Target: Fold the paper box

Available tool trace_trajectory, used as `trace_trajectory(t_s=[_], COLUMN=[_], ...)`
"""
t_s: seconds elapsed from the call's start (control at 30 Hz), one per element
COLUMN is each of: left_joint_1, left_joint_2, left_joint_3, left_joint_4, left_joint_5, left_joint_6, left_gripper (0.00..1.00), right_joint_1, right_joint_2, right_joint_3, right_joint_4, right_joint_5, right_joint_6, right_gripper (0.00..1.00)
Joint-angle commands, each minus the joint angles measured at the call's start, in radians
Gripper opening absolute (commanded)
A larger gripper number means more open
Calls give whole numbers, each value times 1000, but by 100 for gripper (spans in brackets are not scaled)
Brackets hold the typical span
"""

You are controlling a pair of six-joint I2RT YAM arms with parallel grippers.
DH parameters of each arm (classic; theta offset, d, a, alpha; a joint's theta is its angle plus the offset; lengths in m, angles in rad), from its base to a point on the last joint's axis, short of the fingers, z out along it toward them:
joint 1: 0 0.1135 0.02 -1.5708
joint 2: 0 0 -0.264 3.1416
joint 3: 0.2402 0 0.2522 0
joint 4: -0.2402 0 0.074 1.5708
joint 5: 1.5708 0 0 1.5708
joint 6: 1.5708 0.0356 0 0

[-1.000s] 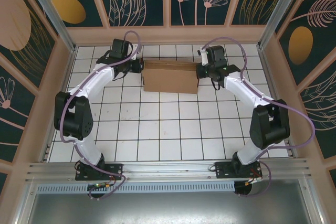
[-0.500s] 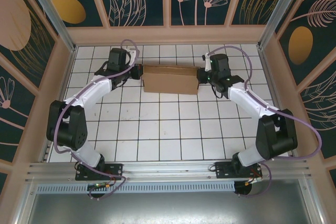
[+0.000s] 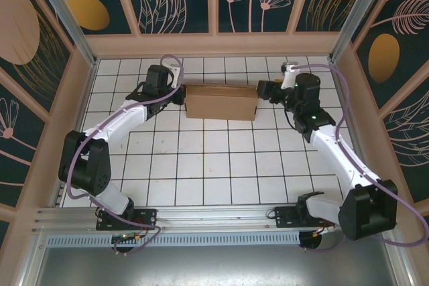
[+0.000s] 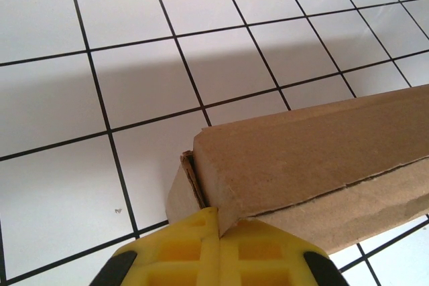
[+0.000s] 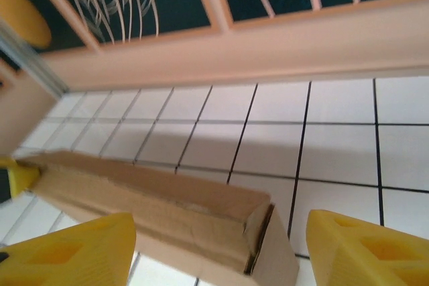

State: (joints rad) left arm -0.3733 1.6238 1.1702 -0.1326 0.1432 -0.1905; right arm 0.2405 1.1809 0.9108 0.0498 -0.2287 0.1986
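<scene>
The paper box (image 3: 221, 102) lies folded shut as a long brown block on the far part of the tiled table. My left gripper (image 3: 179, 95) is at its left end. In the left wrist view the yellow fingers (image 4: 218, 249) are shut together, their tips touching the lower corner of the box (image 4: 315, 159). My right gripper (image 3: 263, 90) is just off the right end. In the right wrist view it (image 5: 221, 232) stands open, with the box (image 5: 154, 212) end between and ahead of its wide-set yellow fingers (image 5: 369, 249), neither touching it.
A wooden wall (image 3: 214, 45) runs close behind the box, and side walls (image 3: 74, 98) close in the table on both sides. White tiles (image 3: 214, 165) stretch between the box and the arm bases. A metal rail (image 3: 214, 216) marks the near edge.
My right gripper has opened and drawn back to the right off the box's end, its arm swinging outward. The left gripper has edged nearer, and the box has shifted slightly right.
</scene>
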Motion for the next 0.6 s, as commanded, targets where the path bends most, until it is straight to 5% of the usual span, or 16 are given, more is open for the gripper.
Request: trace_trajectory(t_s=[0.0,0.2,0.57], left_joint_1=[-14,-16,-16], left_joint_2=[27,30,24], left_joint_3=[-53,-55,-67], left_joint_4=[-124,-119,-104], left_joint_5=[-16,-22,1], left_joint_6=[18,16,13], left_gripper=[0,0,0], right_joint_1=[-52,-50,4], right_joint_2=[8,162,262], right_joint_3=[-3,135,92], right_joint_4=[73,-49,-59], right_joint_5=[-45,-50,-23], right_joint_6=[142,183,128], right_gripper=[67,59,47])
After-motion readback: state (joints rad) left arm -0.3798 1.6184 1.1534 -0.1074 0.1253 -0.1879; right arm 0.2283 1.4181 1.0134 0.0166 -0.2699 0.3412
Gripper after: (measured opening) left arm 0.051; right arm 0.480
